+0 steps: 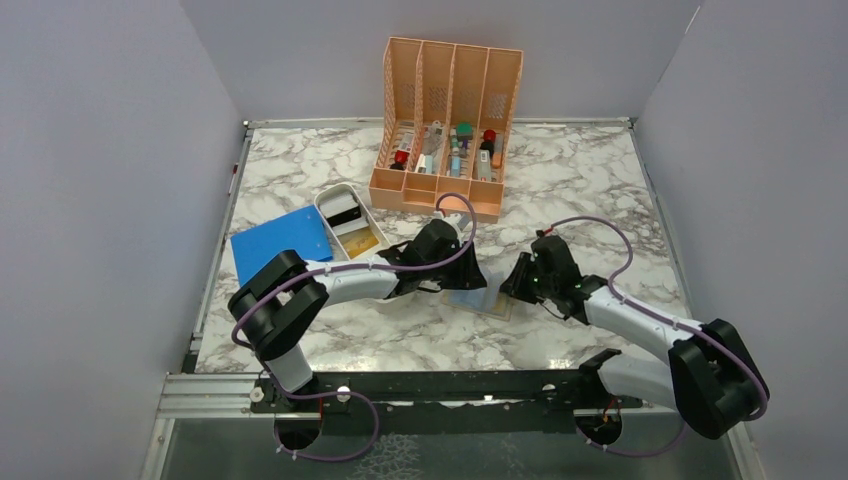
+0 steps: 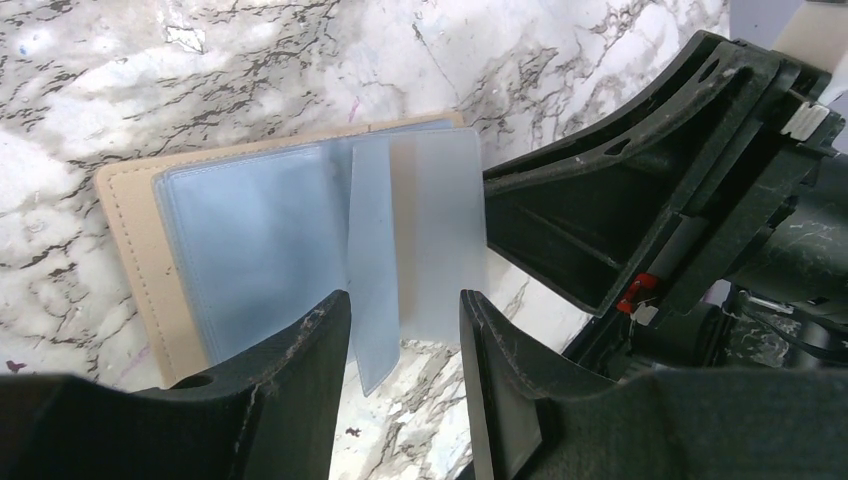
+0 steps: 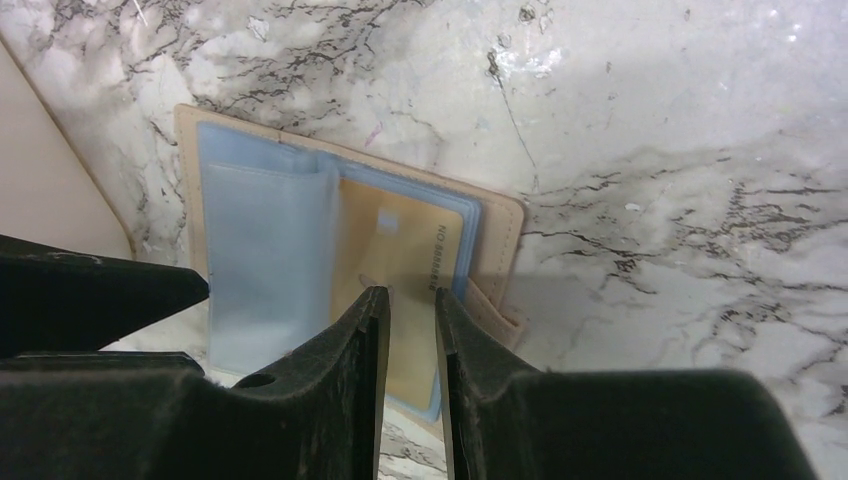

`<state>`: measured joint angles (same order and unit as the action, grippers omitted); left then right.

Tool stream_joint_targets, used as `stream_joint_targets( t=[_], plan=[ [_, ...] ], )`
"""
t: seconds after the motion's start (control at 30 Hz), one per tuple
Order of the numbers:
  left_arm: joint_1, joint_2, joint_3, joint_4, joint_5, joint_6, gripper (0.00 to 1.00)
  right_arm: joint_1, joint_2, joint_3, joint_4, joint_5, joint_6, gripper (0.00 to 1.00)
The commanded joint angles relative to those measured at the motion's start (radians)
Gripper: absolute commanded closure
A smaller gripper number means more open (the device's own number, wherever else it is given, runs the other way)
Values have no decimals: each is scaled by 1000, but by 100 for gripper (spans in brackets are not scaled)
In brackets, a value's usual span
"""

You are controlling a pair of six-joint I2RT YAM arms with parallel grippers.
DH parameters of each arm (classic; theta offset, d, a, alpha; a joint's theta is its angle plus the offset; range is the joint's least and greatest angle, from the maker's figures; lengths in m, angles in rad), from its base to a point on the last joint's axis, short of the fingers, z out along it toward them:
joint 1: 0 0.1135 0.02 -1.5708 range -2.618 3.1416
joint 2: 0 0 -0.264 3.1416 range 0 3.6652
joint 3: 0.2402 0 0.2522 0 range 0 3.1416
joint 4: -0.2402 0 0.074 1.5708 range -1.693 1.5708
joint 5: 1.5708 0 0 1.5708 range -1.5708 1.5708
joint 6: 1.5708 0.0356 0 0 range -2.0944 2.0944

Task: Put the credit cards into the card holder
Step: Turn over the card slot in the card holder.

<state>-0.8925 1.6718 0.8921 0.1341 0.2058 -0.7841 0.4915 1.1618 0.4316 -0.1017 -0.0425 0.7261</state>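
The tan card holder point(image 1: 478, 299) lies open on the marble between my two grippers, clear sleeves up. In the left wrist view one clear sleeve leaf point(image 2: 372, 230) stands up from the card holder point(image 2: 130, 250). My left gripper point(image 2: 405, 305) hovers open over its near edge, and the leaf's corner hangs loose between the fingers. In the right wrist view a gold-yellow credit card point(image 3: 400, 240) sits inside a sleeve of the card holder point(image 3: 500, 250). My right gripper point(image 3: 410, 295) is just above that card, its jaws a narrow gap apart with nothing between them.
An orange slotted rack point(image 1: 447, 130) with small items stands at the back. A white oblong tray point(image 1: 350, 222) and a large blue flat sheet point(image 1: 280, 243) lie at the left. My grippers point(image 1: 468, 278) point(image 1: 518, 280) are close together, and the right one fills the right of the left wrist view.
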Motion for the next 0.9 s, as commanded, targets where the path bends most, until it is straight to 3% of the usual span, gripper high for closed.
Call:
stream_joint_targets(
  t=[0.0,0.37,0.6,0.87],
  plan=[
    [-5,-28,-16,54,25,-7,53,-1,-33,-10,-85,49,15,71],
    [-6,-32,-7,-19,-36,24,53,-1,-149,34,-198,129,44,68],
    [-6,-85,33,-149,-157,45,53,-1,-158,14,-93,-61,-2,68],
    [22,-147,104,-324,-275,109,53,-1,-127,12,-52,-162,-19,68]
  ],
)
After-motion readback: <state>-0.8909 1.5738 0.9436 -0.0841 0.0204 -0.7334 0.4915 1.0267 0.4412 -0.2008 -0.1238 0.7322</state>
